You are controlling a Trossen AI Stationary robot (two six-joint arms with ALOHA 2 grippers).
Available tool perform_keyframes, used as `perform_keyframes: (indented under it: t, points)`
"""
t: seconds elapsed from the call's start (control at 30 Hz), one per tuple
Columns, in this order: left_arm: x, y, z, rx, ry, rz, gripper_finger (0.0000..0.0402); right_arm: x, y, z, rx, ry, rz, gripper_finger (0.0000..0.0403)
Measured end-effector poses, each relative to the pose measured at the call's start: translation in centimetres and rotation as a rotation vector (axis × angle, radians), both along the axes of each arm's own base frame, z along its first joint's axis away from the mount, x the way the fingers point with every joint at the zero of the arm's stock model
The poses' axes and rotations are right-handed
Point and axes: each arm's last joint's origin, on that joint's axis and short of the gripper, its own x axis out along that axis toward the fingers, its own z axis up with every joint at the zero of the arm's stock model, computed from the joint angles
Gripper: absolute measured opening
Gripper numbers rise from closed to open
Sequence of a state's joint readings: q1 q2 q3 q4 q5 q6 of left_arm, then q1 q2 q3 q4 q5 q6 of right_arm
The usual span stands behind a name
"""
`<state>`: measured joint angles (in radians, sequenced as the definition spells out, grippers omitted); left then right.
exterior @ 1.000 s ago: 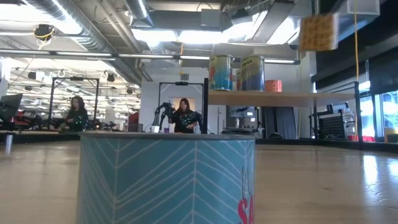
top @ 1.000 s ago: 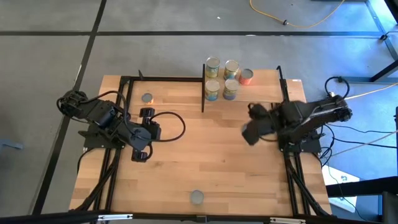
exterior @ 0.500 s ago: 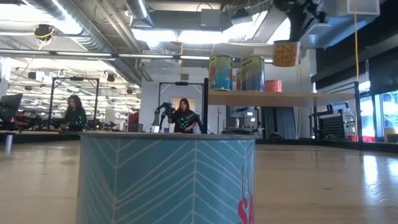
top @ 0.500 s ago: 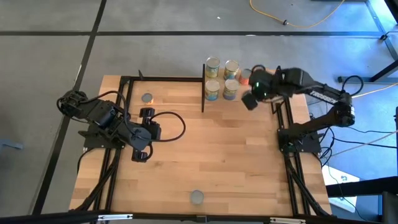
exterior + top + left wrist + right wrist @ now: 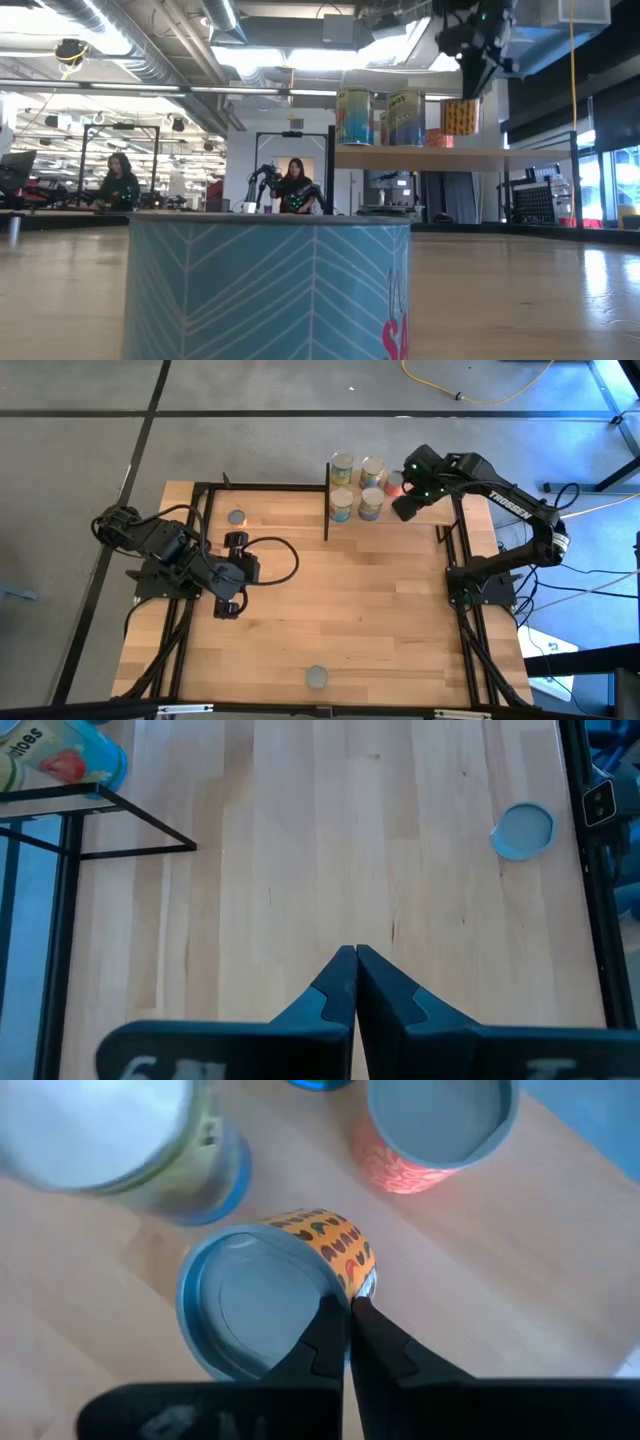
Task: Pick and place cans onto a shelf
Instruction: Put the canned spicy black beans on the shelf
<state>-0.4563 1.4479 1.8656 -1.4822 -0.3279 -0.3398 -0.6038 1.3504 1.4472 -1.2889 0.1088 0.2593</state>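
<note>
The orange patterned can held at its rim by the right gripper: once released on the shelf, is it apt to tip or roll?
The small orange patterned can with a silvery top could swing a little, since the right gripper pinches only its rim. It looks rigid. Set upright on the light-wood shelf, its flat base should keep it steady; knocked over, its round wall would likely roll.

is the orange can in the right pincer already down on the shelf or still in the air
Still in the air. The low view shows the orange can upright with its base a little above the shelf board; the right pincer is shut on its rim.
</note>
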Motion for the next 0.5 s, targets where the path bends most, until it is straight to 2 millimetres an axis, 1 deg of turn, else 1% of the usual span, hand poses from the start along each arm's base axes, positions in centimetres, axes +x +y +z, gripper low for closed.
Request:
perform_keyframes:
  t: [0.2,0.37,0.5]
  points:
    - [0.3,0.8,0.0,0.001,0.001,0.036,0.0000,0.0,-1.3,-2.1,0.019,-0.024,0.001,0.0006]
    - [0.5,1.3,0.0,-0.003,0.004,0.058,0.0000,-0.1,-1.9,-2.6,0.008,-0.032,0.010,0.0006]
    - [0.6,1.6,0.0,-0.005,0.004,0.068,0.0000,0.0,-2.3,-2.6,-0.017,-0.046,0.023,0.0011]
